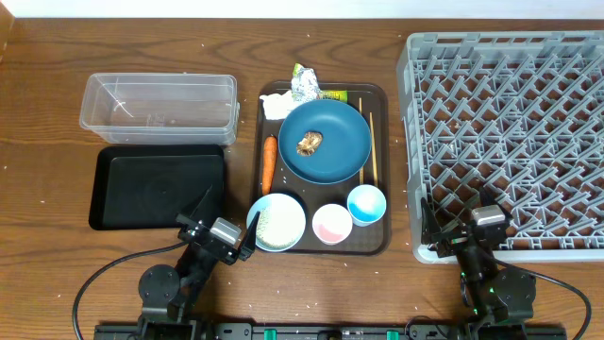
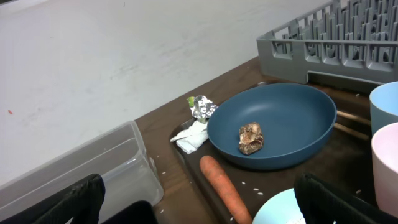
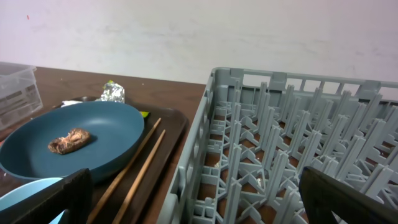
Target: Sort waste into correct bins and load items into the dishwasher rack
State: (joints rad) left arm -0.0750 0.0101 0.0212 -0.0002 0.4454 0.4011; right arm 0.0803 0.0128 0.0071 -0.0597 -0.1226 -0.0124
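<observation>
The dish was dark blue, the carrot stick orange, the foil silver, the shallow tray black, and the rack light grey with a lattice floor.

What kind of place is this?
Probably a dish-clearing practice table, not a real kitchen: a grey dishwasher rack, a brown tray holding a dirty blue dish, and a clear tub.

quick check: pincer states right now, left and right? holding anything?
Left pincer: open, holding nothing.
Right pincer: open, holding nothing.
</observation>
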